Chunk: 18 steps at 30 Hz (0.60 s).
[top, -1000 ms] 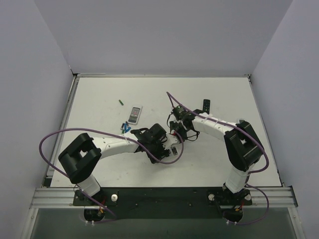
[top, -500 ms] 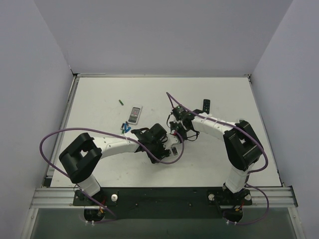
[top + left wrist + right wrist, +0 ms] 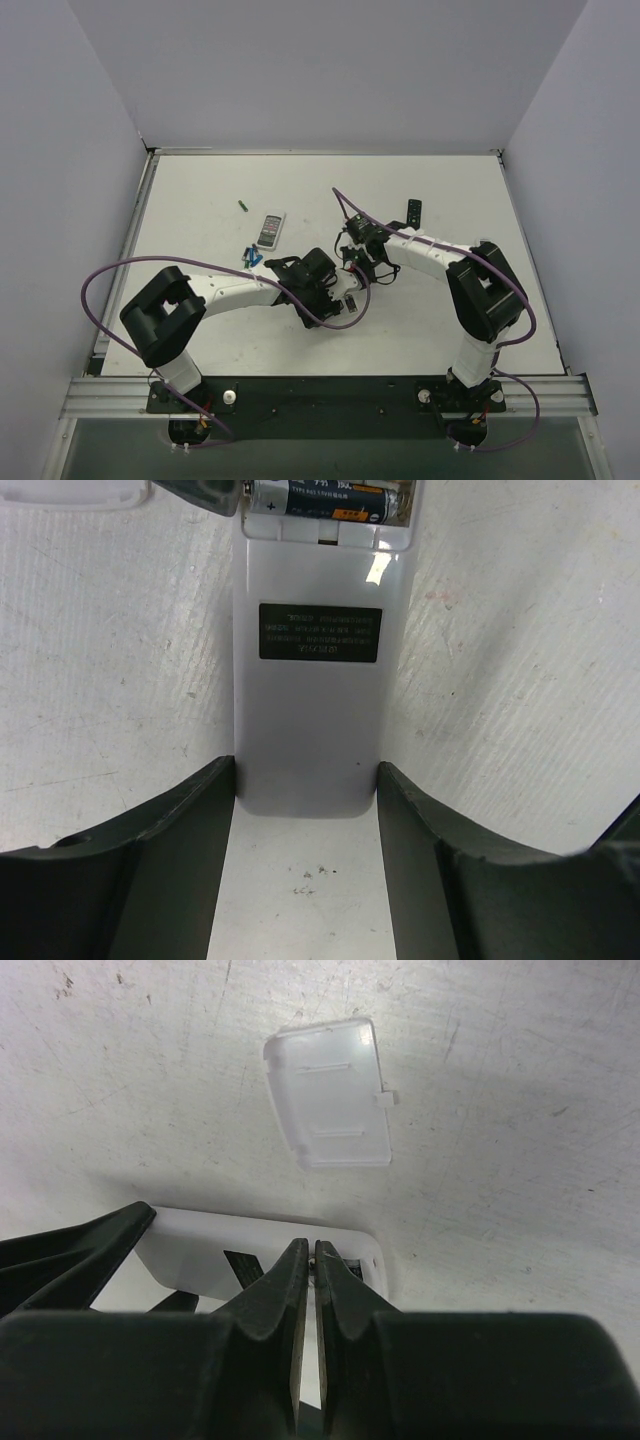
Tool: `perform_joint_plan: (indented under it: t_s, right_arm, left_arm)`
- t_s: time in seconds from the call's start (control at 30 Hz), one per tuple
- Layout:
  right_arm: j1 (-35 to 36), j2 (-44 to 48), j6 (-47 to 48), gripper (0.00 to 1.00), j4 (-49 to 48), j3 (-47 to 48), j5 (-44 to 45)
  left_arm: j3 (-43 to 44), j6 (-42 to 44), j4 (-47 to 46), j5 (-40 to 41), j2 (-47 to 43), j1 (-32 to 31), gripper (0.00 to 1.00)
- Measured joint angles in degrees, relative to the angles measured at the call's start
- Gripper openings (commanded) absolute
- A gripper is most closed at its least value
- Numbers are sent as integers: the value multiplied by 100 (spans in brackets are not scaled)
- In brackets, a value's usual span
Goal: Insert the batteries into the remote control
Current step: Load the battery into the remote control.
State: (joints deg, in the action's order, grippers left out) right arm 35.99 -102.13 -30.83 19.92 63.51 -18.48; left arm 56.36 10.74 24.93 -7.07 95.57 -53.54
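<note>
The remote control [image 3: 310, 730] lies on the table [image 3: 520, 680] with its plain white back up, near the middle of the table, where the two arms meet. The back carries a small dark label [image 3: 320, 632]. The far end of the remote is uncovered, and one dark battery [image 3: 320, 498] lies across it, with a plus sign printed beside it.

The left gripper [image 3: 305, 768] is open only as wide as the remote. Its two fingers [image 3: 170, 830] press on the long sides of the near end and hold it. The right gripper [image 3: 305, 1250] is almost fully closed, with only a thin slit between the fingers, and I can see nothing in it. Its tip is down at the uncovered end — touching the battery or just beside it, I cannot tell which.

The loose white cover [image 3: 330, 1095] lies flat on the table just beyond the remote. In the top view, a small group of batteries [image 3: 250, 257] lies beside the left arm, and one green cell [image 3: 243, 205] lies apart, farther back.
</note>
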Motion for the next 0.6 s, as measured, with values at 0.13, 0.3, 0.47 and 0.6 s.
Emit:
perform_joint_plan:
  t_s: [0.13, 0.3, 0.47, 0.6]
  right_arm:
    - [11, 2, 87, 1, -111, -70, 11]
    - [188, 2, 271, 0, -481, -256, 356]
    - [382, 66, 431, 0, -750, -481, 811]
    - [396, 273, 492, 0, -863, -713, 1073]
  left_arm:
    - [11, -28, 7, 17, 7, 0, 42]
    - [26, -42, 22, 39, 15, -7, 38]
    - [26, -44, 28, 39, 15, -44, 37]
    - [28, -39, 26, 39, 15, -59, 37]
